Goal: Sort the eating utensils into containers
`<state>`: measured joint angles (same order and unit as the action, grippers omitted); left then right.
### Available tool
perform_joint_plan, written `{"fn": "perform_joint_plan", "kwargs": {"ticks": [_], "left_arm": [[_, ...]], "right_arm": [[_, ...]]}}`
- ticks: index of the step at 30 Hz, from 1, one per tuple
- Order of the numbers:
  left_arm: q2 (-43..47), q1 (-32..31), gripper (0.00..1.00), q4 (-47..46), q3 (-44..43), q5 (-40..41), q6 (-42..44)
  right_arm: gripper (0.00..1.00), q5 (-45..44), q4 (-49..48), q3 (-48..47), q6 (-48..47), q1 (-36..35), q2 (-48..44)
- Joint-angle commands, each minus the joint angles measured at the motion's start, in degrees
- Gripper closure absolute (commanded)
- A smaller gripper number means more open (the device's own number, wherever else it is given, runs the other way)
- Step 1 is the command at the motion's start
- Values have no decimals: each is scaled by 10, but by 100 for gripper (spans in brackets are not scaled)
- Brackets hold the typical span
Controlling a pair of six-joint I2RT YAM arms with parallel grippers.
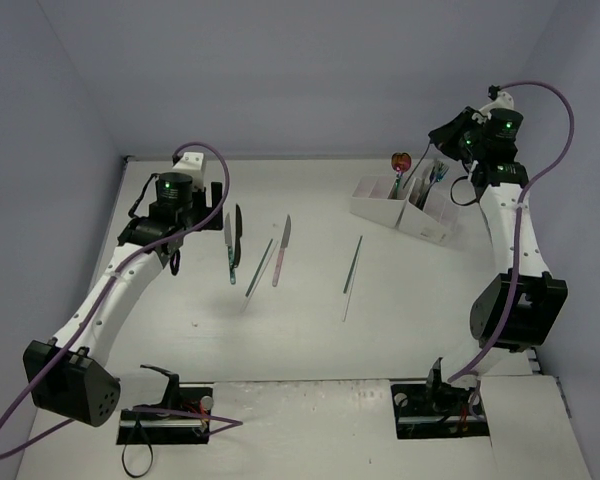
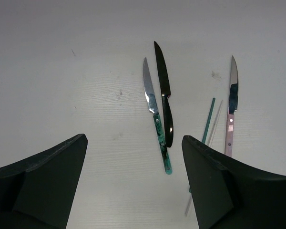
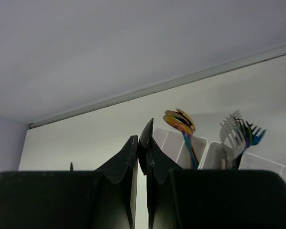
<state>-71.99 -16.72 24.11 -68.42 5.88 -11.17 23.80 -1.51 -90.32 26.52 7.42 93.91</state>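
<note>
A: Knives next? Left gripper [image 2: 133, 143] hangs with jaws wide and empty over the green-handled knife [image 2: 157, 119] and black knife [image 2: 165, 95], which lie side by side at the left.
B: Yes, I judge. Descend, straddle one handle only, then close.
A: Right gripper [image 3: 139, 138]?
B: Pinched together, holding a thin utensil, raised near the containers [image 1: 380, 212] at far right, where spoons [image 3: 181, 119] and forks [image 3: 236, 131] already stand.

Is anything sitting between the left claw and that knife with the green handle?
Nothing visible does. The left claw hangs open over the table, with the green-handled knife in plain view ahead of it. The only crowding is the black knife lying close alongside its handle.
</note>
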Motion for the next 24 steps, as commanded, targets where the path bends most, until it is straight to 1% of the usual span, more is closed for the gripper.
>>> {"fn": "perform_joint_plan", "kwargs": {"ticks": [1, 8, 15, 16, 17, 19, 20, 21, 22, 24], "left_arm": [[12, 5, 22, -12, -26, 11, -10], [10, 6, 22, -12, -25, 8, -10], [6, 6, 22, -10, -27, -1, -11], [6, 6, 22, -10, -27, -2, -11], [5, 6, 22, -9, -27, -3, -10], [4, 6, 22, -8, -28, -5, -10], [3, 6, 22, -7, -28, -7, -10], [3, 6, 22, -5, -29, -9, -9], [1, 6, 22, -5, -29, -10, -9], [0, 6, 22, -5, -29, -12, -9]], "right_arm": [[100, -11, -12, -22, -21, 1, -11], [100, -6, -14, 5, -33, -9, 28], [100, -29, -13, 7, -46, -30, 65], [98, -31, -13, 6, -47, -34, 73], [92, -33, -13, 6, -47, -37, 80], [74, -38, -12, 6, -48, -42, 88], [68, -45, -12, 7, -49, -45, 89], [64, -54, -11, 8, -51, -48, 89], [64, -62, -11, 9, -51, -50, 88], [55, -81, -6, 7, -60, -56, 80]]}}
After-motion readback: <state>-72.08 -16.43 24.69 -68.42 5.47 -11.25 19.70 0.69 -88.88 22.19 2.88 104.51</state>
